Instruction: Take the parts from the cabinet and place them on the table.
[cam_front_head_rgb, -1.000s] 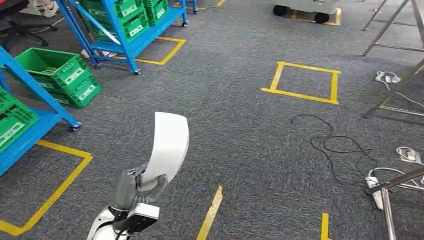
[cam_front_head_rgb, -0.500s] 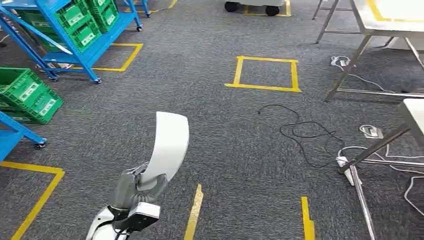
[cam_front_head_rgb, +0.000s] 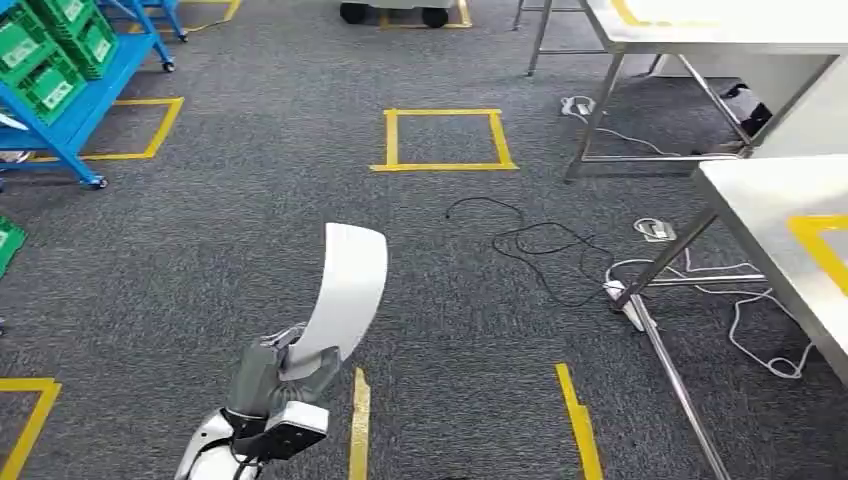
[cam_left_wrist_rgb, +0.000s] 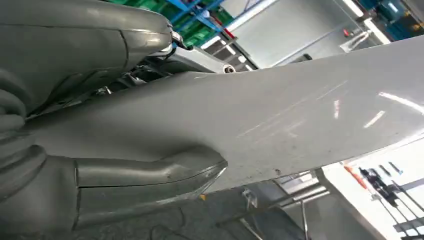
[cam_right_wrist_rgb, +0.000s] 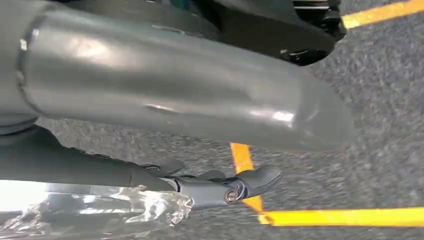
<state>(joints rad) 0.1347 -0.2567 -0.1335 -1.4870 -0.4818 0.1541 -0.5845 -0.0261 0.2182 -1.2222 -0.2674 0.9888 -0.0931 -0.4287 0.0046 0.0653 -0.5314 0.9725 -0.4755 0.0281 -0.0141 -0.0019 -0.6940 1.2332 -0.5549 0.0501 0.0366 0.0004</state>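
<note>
**Part in hand, over carpet**

Left hand (cam_front_head_rgb: 283, 372) — grips the lower end of a curved white part (cam_front_head_rgb: 345, 290), held upright above the grey carpet (cam_front_head_rgb: 250, 210). Right hand (cam_right_wrist_rgb: 215, 187) — hangs over carpet and yellow tape; whether it holds the crinkled plastic beside it, cannot tell. Worktop (cam_front_head_rgb: 770, 200) — stands to the right, well apart.
</note>
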